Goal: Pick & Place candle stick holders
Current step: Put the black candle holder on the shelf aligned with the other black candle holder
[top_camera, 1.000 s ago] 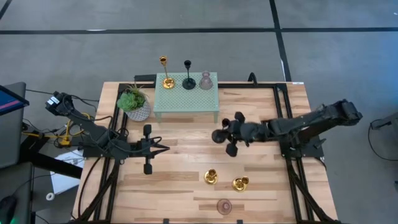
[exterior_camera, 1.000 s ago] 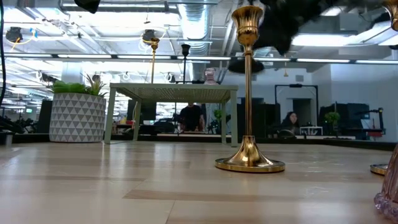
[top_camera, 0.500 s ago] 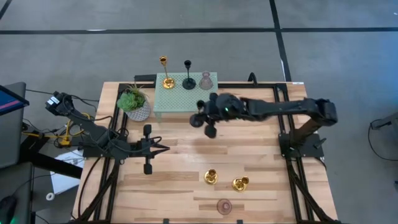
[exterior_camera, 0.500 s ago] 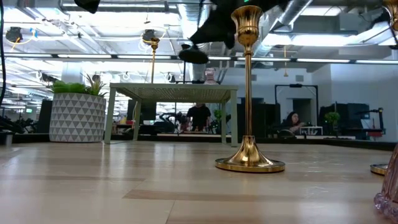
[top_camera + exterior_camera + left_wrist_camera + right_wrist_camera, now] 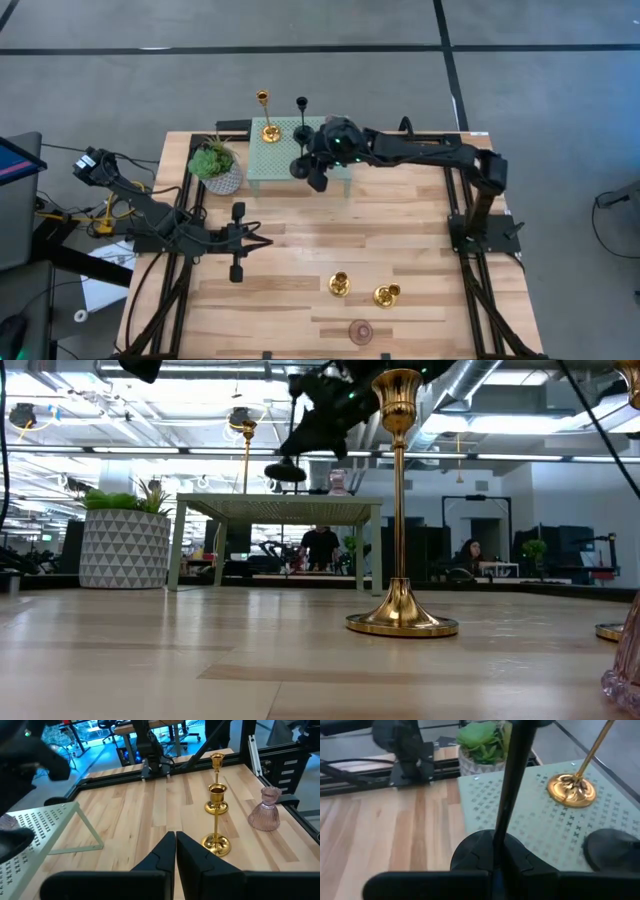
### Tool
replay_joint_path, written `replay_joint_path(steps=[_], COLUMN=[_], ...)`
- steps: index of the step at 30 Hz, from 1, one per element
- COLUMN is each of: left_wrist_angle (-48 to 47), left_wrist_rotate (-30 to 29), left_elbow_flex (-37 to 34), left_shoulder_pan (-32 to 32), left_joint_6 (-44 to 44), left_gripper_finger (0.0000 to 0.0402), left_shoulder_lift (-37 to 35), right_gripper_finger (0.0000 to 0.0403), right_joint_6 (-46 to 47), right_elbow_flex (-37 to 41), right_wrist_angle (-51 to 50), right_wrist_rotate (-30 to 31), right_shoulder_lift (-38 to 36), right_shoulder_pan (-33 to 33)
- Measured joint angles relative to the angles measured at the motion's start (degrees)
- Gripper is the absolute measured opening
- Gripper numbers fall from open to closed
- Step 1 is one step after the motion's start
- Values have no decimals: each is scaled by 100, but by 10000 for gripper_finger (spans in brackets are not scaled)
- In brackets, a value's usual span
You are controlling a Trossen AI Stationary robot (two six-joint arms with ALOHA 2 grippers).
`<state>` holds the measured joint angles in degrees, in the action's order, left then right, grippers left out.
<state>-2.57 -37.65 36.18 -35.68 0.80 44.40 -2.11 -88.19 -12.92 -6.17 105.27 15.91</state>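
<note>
A slim matte-black candle stick holder with a round base [image 5: 487,854] is held clamped by its stem in the right gripper [image 5: 322,160], tilted in the air over the front edge of the pale green perforated stand [image 5: 268,160] at upper centre, while the left gripper [image 5: 262,240] is kept pinched shut, empty, at left.

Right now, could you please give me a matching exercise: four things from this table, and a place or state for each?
1 tilted black candle stick holder; 2 potted plant; 3 left end effector; 4 green stand.
a shut, empty; b gripped by the right end effector; c bears a gold candle stick holder; d beside the stand, on the table.
Pairs: 1-b, 2-d, 3-a, 4-c.
</note>
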Motion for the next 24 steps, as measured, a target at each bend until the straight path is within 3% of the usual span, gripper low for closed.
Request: replay_joint_path(steps=[24], left_wrist_angle=[0], left_wrist_rotate=[0], left_elbow_flex=[-7], left_shoulder_pan=[0], left_joint_6=[0], left_gripper_finger=[14], left_shoulder_lift=[0], right_gripper_finger=[0], right_joint_6=[66], right_elbow_flex=[-70], right_wrist_angle=[200], right_wrist_rotate=[2], right_shoulder_lift=[193], right_shoulder_pan=[526])
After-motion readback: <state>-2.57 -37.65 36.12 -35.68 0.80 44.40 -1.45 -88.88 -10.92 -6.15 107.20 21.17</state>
